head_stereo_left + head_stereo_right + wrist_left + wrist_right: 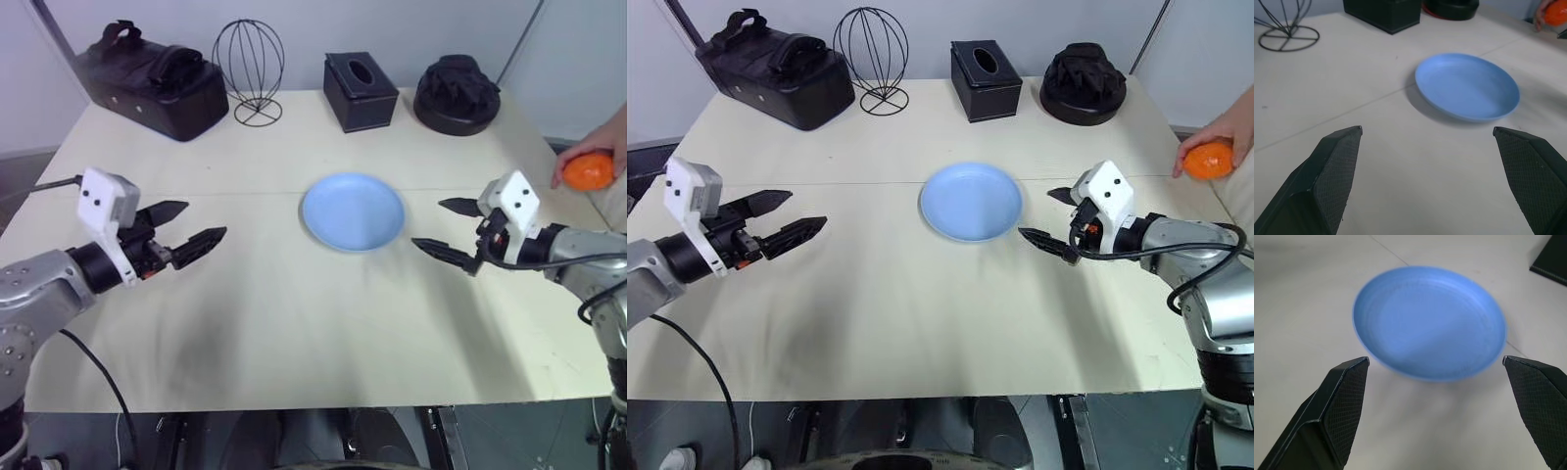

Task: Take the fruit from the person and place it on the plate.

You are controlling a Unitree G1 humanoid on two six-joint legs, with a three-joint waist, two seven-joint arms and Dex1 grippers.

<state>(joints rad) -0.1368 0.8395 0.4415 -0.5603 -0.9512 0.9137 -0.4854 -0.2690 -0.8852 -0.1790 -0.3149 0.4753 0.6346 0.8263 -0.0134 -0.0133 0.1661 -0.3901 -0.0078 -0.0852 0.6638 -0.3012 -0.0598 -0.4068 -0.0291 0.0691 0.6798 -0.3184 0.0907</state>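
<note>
Pale, matte table spreads before us, a thin seam running across it behind the plate. Our left gripper hangs above the table at about nine o'clock from the plate, reaching level toward it, its two black fingers spread wide with nothing between them. Our right gripper hovers at three o'clock, just beside the plate's rim, tipped slightly down and aimed inward, its fingers likewise wide apart and empty. The fingers are wedge-shaped, tapering to points, with a fine cross-hatched grip on their inner faces. Each wrist carries a white, boxy block.

The plate is round, shallow, smooth light blue, and bare. The fruit, bright orange and round, sits in the person's hand at the table's far right edge, roughly two o'clock from the plate and beyond our right gripper.

Along the back edge we see a black bag, a wire globe, a black tissue box and a black crumpled mound.
</note>
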